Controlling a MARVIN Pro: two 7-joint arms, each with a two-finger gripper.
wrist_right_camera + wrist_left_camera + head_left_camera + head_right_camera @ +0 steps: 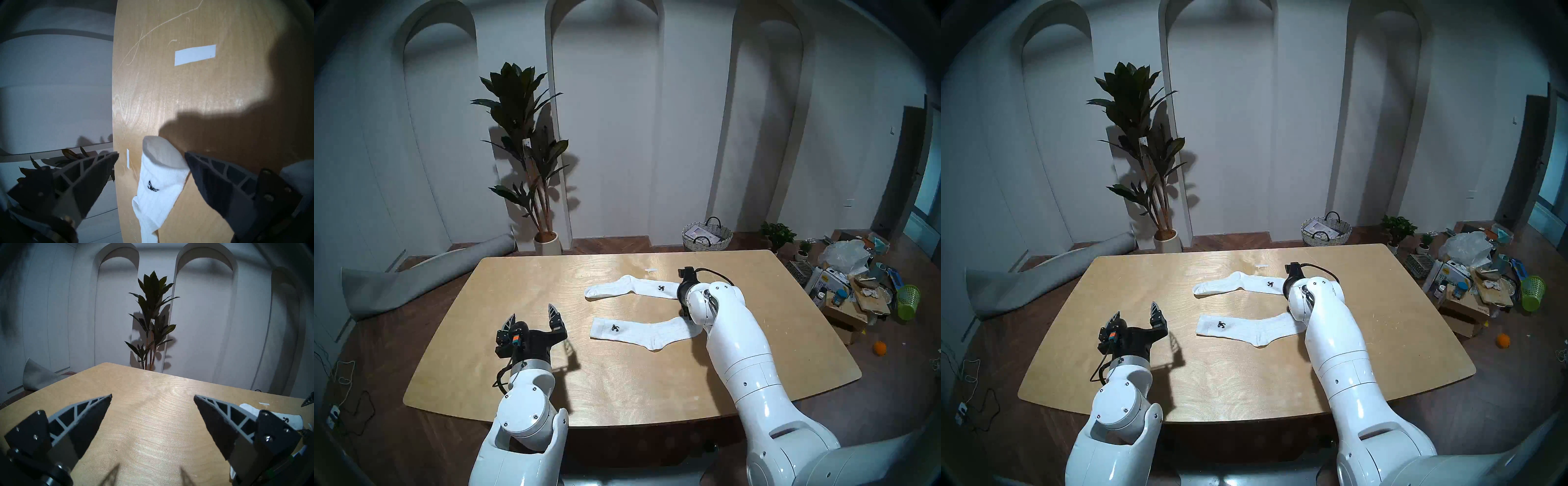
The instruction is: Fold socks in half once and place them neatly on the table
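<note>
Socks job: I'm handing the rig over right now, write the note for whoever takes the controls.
Left gripper: open, empty, hovering over bare table left of the socks.
Right gripper: open, jaws straddling the cuff end of the far sock; one finger is at the cuff's edge, nothing clamped.
Far sock: flat, unfolded, toe to the left, logo near the right gripper.
Near sock: flat, unfolded, cuff and logo to the left, its other end hidden under the right arm.
White paper strip lies beyond the far sock; not part of the job.
Done: nothing folded.
Left: fold each sock in half once and lay both neatly.
</note>
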